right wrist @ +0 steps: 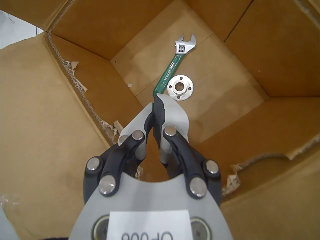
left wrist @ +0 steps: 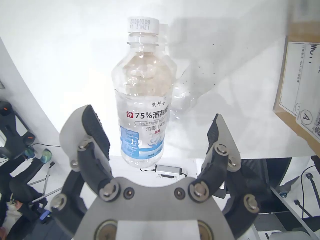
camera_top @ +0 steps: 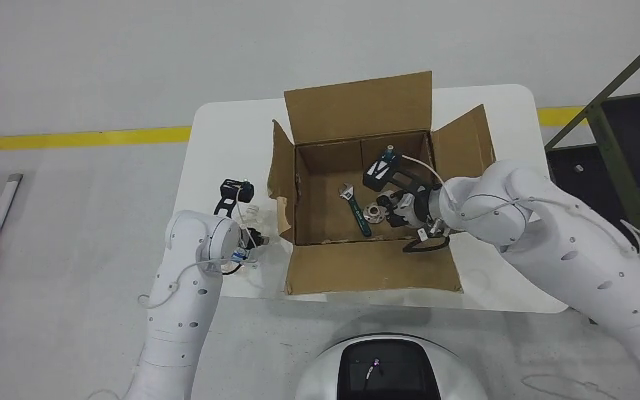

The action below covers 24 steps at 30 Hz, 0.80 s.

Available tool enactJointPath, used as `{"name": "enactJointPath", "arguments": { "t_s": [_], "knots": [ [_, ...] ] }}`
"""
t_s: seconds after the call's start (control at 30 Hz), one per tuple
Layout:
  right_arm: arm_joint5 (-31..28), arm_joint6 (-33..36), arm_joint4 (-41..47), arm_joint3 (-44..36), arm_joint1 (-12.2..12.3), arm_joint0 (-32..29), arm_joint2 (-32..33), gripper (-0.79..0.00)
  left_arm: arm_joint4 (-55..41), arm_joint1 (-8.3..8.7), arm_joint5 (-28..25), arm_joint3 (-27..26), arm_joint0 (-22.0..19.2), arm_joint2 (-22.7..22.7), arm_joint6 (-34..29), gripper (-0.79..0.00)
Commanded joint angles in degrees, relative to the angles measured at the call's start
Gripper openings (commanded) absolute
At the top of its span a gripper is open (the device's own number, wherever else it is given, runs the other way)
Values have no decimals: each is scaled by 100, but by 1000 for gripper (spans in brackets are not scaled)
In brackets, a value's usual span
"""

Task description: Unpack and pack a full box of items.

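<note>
Plainly, the white table stands on grey floor; left gripper gapes, right gripper is clenched empty.

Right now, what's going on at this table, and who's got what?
The left gripper is open around a clear bottle on the white table, fingers apart from it, so it is not gripped. The right gripper is shut with nothing between its fingers, down inside the open cardboard box. A green-handled wrench and a round metal flange lie on the box floor.
</note>
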Motion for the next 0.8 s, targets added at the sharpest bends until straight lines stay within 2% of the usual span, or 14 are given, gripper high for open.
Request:
{"name": "enactJointPath", "arguments": {
  "t_s": [0.0, 0.27, 0.37, 0.47, 0.53, 0.7, 0.77],
  "knots": [
    [-4, 5, 2, -10, 4, -9, 20, -785, -2, -1, -1, -1, 0, 2, 0, 0],
    [-4, -18, -33, -12, 6, -23, 16, -785, -2, -1, -1, -1, 0, 2, 0, 0],
    [195, -152, -427, -154, -7, -108, -70, -785, -2, -1, -1, -1, 0, 2, 0, 0],
    [670, -385, -775, -221, -96, -77, -286, -785, -2, -1, -1, -1, 0, 2, 0, 0],
    [1231, -434, -1011, -149, -199, 26, -504, -785, -2, -1, -1, -1, 0, 2, 0, 0],
    [2482, -546, -1579, 265, -567, 479, -1205, -785, -2, -1, -1, -1, 0, 2, 0, 0],
    [2741, -562, -1686, 471, -745, 674, -1495, -785, -2, -1, -1, -1, 0, 2, 0, 0]
  ]
}}
